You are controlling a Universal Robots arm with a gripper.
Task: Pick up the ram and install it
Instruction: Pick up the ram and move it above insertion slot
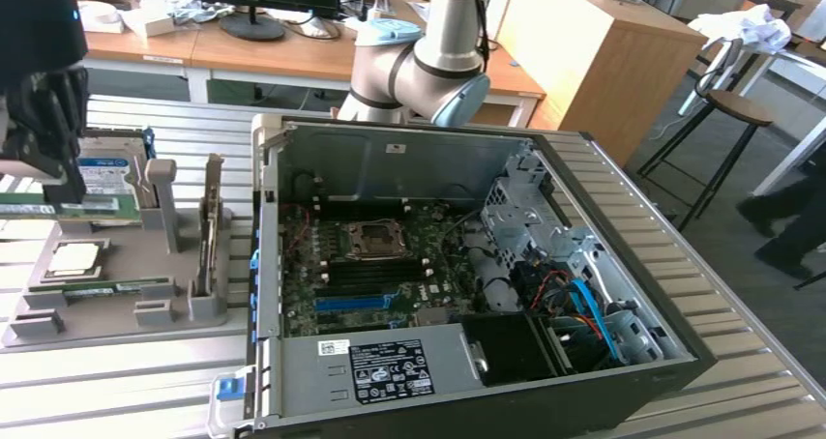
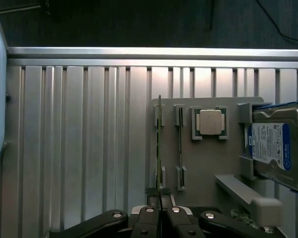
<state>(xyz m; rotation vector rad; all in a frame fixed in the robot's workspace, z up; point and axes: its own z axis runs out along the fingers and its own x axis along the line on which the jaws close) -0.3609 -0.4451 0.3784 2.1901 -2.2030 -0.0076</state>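
aluminium slats make up the whole counter (image 1: 103, 391), and the biggest thing on it is the open pc case (image 1: 387, 163), lying on its side with the motherboard facing up. there's a blue slot strip (image 1: 362, 302) on the board below the cpu socket. the grey robot arm (image 1: 432, 67) stands behind the case.

on the exterior view's left, just beside the case, sits a flat grey parts tray (image 1: 116, 250). a hard drive (image 2: 275, 148) with a blue and white label is propped at its far end, and an expansion card (image 1: 209, 236) stands upright along the edge nearest the case.

the black end effector (image 2: 160, 210) is over that tray, clamped shut on the ram (image 2: 159, 144). the wrist view sees the green stick edge-on as a thin line, with the fingers pinching it near the middle. in the exterior view it hangs under the fingers, up off the tray.

a second stick (image 1: 110, 286) lies in the tray's holders next to a square processor (image 2: 210, 122).
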